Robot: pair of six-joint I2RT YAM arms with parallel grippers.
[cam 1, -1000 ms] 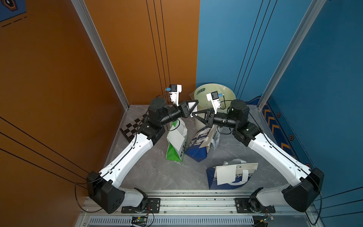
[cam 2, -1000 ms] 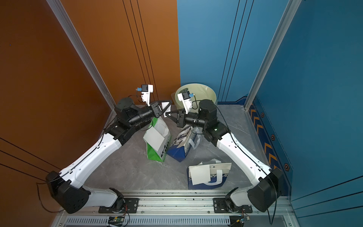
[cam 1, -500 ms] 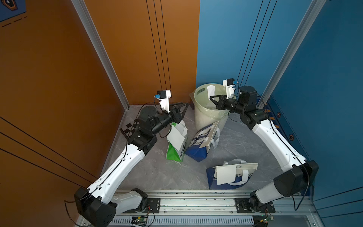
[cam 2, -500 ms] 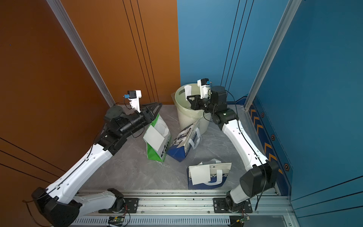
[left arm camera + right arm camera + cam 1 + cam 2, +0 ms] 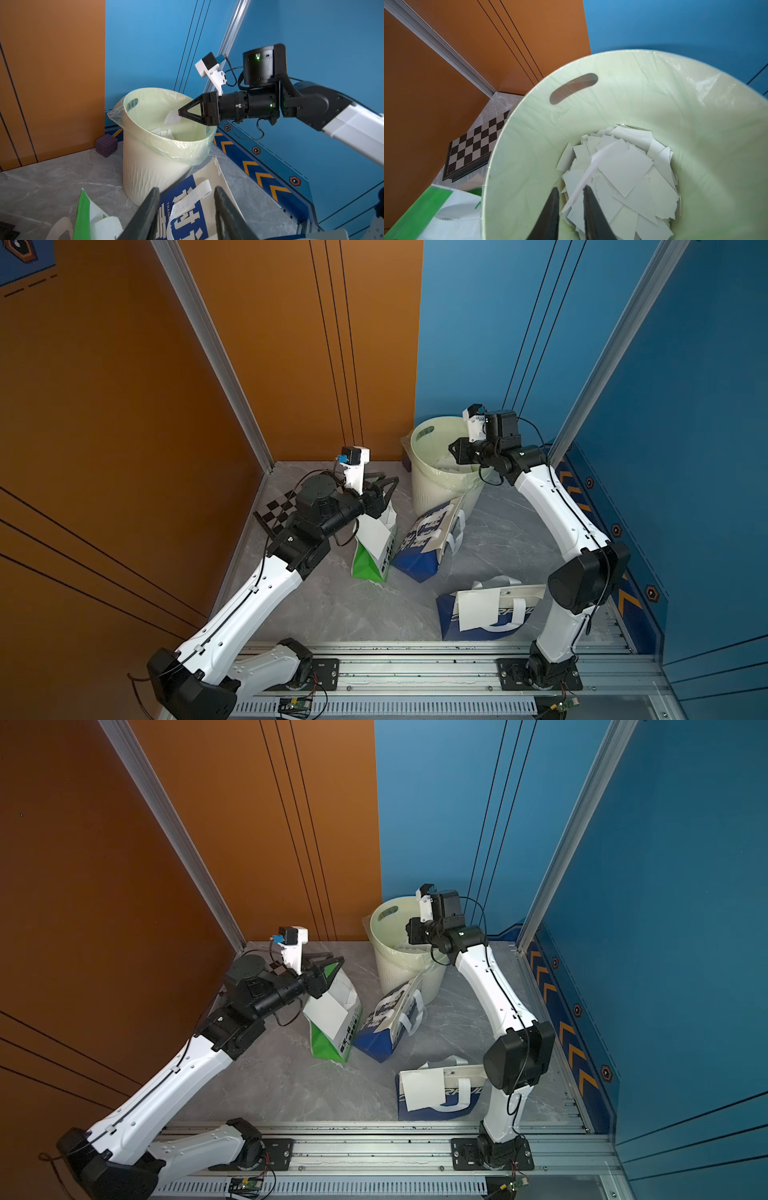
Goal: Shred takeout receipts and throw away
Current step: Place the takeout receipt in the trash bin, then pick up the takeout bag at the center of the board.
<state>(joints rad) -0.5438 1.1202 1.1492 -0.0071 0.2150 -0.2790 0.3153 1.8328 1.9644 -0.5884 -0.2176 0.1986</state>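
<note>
Standing in the far corner of the grey floor (image 5: 332,605), the pale bin (image 5: 436,497) with its green liner (image 5: 187,149) is the biggest thing, and the right arm (image 5: 557,510) reaches over its rim. Before it two paper bags lean together: the blue-white bag (image 5: 419,547) touches the wall of the bin, and the green-white bag (image 5: 368,564) stands just beside it. The flat blue bag (image 5: 449,622) lies near the rail (image 5: 415,664), well apart from both grippers, and one whole takeout receipt (image 5: 478,608) lies on top of it. Inside the bin, a pile of torn receipt pieces (image 5: 629,176) covers the bottom. The left gripper (image 5: 392,482) hangs above the top of the green-white bag, its jaws wide and nothing between them. The right gripper (image 5: 570,190) is inside the rim, above the pile, its jaws only a little apart. One torn slip (image 5: 593,164) stands on edge between the fingertips. The gap is wider than the paper, so the jaws do not press it; whether it touches one finger, I cannot tell.
</note>
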